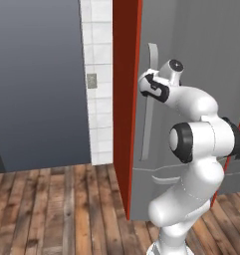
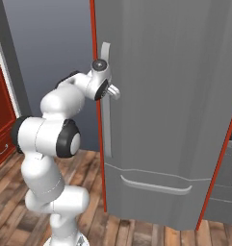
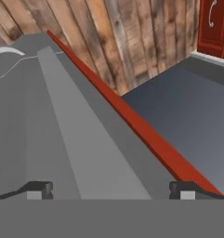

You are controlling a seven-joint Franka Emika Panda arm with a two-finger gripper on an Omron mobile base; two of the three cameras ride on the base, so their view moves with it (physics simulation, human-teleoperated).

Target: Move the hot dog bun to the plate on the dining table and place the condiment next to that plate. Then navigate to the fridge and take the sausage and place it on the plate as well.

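1. Two fingers [image 3: 111, 189] spread wide, holding nothing, straddling the fridge [image 2: 175, 96] door handle [image 2: 106, 101].
2. Fridge shut; sausage presumably inside.
3. Risk: slipping off the handle if closed off-centre.

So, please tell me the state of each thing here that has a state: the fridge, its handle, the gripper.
fridge: doors shut, nothing inside visible.
long vertical handle: ungrasped, between the open jaws in the hand view.
gripper: jaws wide open, empty, at the handle's upper part.
lower drawer: closed.
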